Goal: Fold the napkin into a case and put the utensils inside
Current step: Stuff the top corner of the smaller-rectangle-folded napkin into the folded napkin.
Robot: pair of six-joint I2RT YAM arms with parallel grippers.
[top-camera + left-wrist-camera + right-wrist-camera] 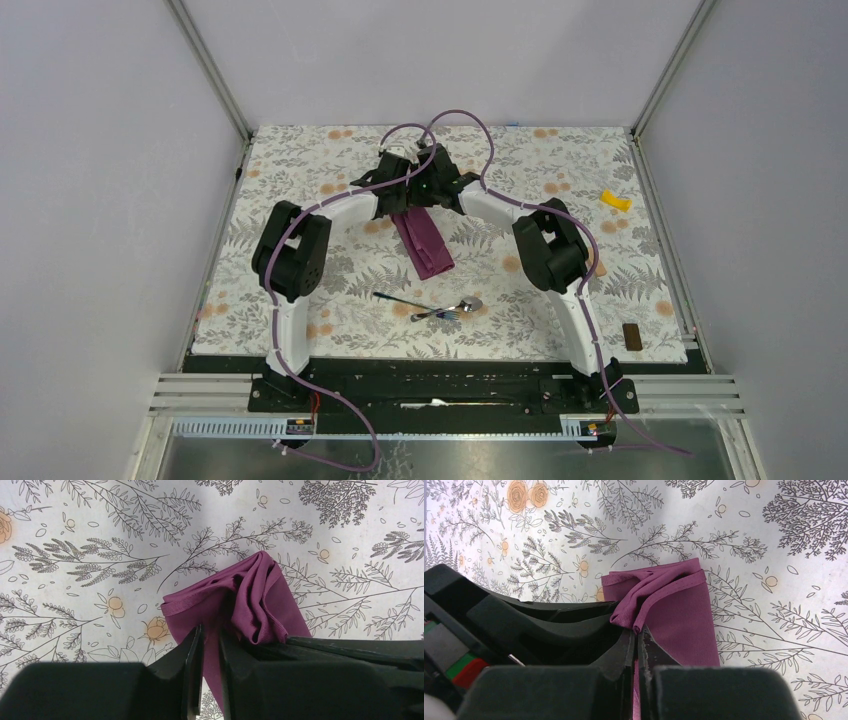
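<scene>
Left gripper (210,636) still slightly open at, and right gripper (637,639) clenched on, bunched end of napkin (426,245) toward far edge of surface (300,165); liable to undo folds if tugged unevenly.

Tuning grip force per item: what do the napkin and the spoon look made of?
The napkin looks like thin woven cloth, matte purple: a fine ribbed weave, a hemmed edge and soft creases show. The spoon is apparently polished metal, since it glints silver, though it is too small in the top view to be sure.
</scene>
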